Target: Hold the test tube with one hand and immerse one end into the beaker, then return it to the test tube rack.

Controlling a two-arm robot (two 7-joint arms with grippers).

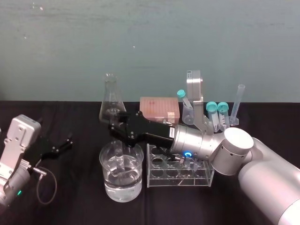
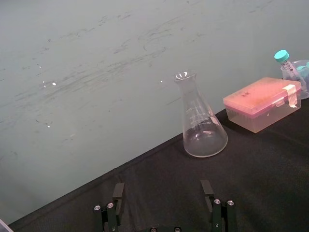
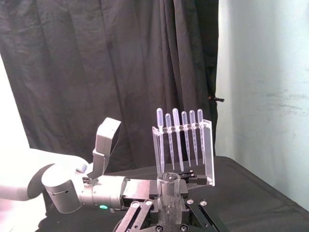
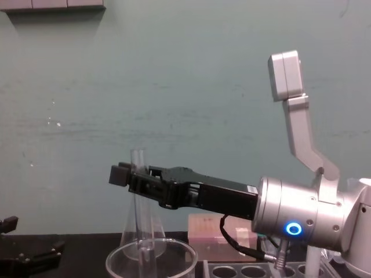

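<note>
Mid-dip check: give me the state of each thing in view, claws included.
test tube: upright, gripped, lower end inside beaker.
right claw: shut on test tube, above beaker.
beaker: upright, part-filled with clear liquid.
test tube rack: upright, visible holes empty.
left claw: open, parked at table's left.
flask: upright, looks empty.
pink box: lid shut.

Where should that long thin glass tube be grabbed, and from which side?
Near its open top, from the side, as the right gripper grips it. The test tube stands upright, lower end inside the beaker, so a high sideways hold leaves that end free. The left gripper idles far left.
</note>
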